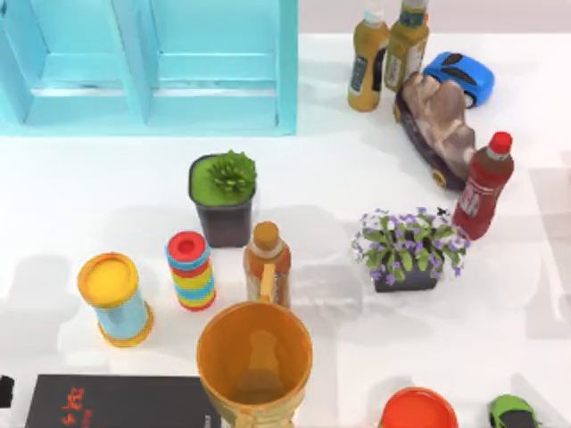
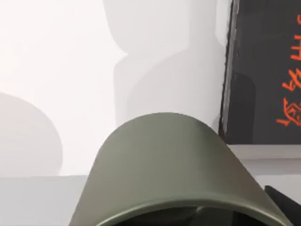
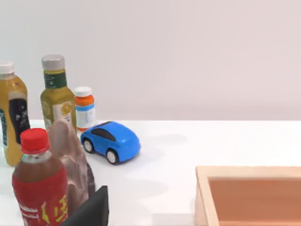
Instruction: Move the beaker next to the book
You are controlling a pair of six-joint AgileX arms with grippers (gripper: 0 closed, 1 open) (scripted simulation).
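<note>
A: From above, an orange mug point(image 1: 255, 359) looms large at the table's near edge, just right of the black book point(image 1: 120, 403), and stands on the table.

B: Agreed. Behind it stand a brown bottle point(image 1: 267, 265), a striped canister point(image 1: 191, 270) and a yellow-lidded tin point(image 1: 114, 298), so there's clutter close by.

A: At our left wrist, a rounded grey-green rim point(image 2: 164, 155) sits close to the camera, with the book point(image 2: 263, 70) just beyond. We judge that rim to be the beaker in our left hand, though we cannot tell whether its fingers are clamped.

B: At our right wrist we see a blue toy car point(image 3: 111, 141), a red bottle point(image 3: 40, 188) and a wooden tray point(image 3: 244, 193); a dark part point(image 3: 91, 209) shows low in the view, and we cannot tell its state either. That arm seems parked.

A: So we're at placement. Next calls for a straight descent beside the book, not onto its cover, then release.
</note>
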